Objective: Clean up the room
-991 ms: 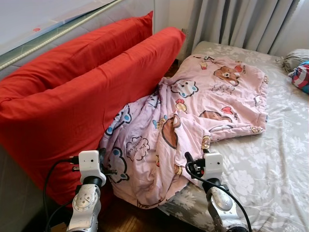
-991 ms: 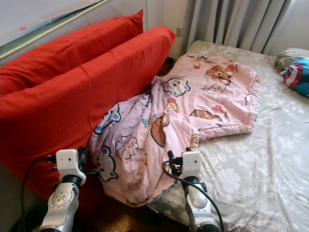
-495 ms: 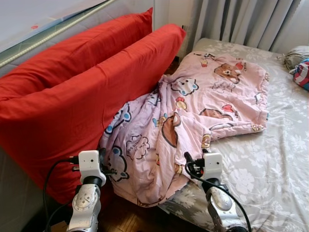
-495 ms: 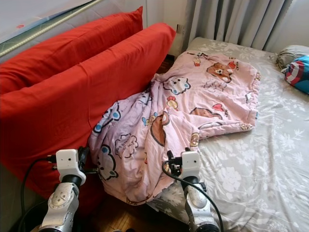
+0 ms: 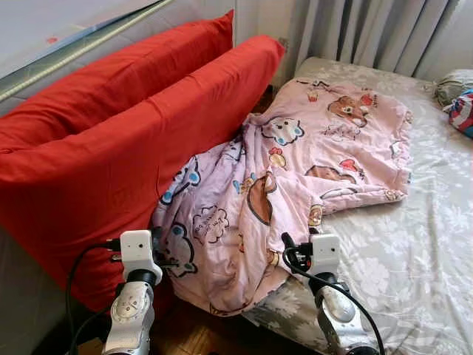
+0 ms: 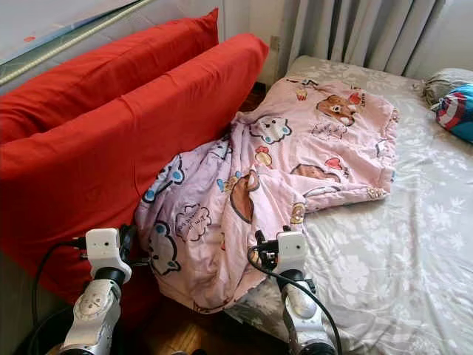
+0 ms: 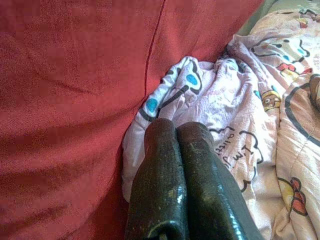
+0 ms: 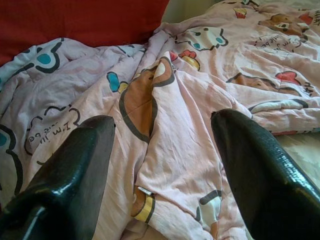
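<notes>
A pink cartoon-print blanket (image 5: 295, 170) lies crumpled across the left side of the bed (image 5: 414, 251) and spills over its edge toward the floor. Its lower folds press against two big red cushions (image 5: 126, 140). My left gripper (image 7: 176, 127) is shut with nothing in it, its tips close to the blanket's bunched corner beside the red cushion (image 7: 65, 100). My right gripper (image 8: 162, 125) is open and hovers just above the blanket's folds (image 8: 170, 150), not touching them. Both arms sit low in front, the left arm (image 5: 137, 255) by the cushion and the right arm (image 5: 325, 255) at the bed's edge.
Grey curtains (image 5: 384, 29) hang behind the bed. A red and blue pillow (image 5: 462, 115) and a grey one lie at the far right. A strip of dark wooden floor (image 5: 192, 336) shows between cushion and bed. The grey floral sheet is bare on the right.
The whole picture has shifted slightly, so the camera moved. The blanket, cushions and both arms keep their places.
</notes>
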Robot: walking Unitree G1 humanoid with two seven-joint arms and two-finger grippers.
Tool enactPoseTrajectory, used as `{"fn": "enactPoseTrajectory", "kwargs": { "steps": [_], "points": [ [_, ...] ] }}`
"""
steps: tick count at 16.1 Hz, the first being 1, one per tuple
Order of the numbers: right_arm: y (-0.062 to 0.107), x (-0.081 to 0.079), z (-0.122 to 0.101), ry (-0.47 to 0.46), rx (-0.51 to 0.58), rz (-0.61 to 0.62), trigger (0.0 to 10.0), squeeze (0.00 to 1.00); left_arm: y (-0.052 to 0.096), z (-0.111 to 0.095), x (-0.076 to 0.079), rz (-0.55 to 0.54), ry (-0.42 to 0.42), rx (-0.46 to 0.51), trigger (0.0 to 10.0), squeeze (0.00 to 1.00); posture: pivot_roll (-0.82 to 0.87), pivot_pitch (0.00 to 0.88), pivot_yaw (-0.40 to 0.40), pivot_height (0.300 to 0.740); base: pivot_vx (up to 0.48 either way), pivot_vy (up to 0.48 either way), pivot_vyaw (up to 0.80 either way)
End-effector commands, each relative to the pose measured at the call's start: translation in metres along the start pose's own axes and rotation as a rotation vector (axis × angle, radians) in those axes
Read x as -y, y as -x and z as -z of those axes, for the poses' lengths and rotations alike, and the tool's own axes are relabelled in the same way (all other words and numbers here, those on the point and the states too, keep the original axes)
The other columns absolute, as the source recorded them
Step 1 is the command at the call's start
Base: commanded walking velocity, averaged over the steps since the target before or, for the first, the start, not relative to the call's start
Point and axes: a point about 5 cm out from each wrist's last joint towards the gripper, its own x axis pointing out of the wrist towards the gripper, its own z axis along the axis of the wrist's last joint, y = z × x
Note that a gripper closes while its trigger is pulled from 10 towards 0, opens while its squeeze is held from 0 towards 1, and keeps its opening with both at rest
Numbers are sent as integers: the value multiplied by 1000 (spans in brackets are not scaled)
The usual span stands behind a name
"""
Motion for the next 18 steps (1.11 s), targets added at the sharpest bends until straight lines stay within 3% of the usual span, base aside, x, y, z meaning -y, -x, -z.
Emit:
{"fn": "enactPoseTrajectory", "kwargs": {
  "steps": [1,18],
  "points": [
    [-2,-1,-3,-4,12,-2,10000,0,0,-2,-1,-1,-2,3,10000,0,-51,116,8,740,0,0,0],
    [-2,0,-5,-8,25,4,10000,0,1,-3,-2,-2,1,2,10000,0,-54,122,11,740,0,0,0]
  ]
}}
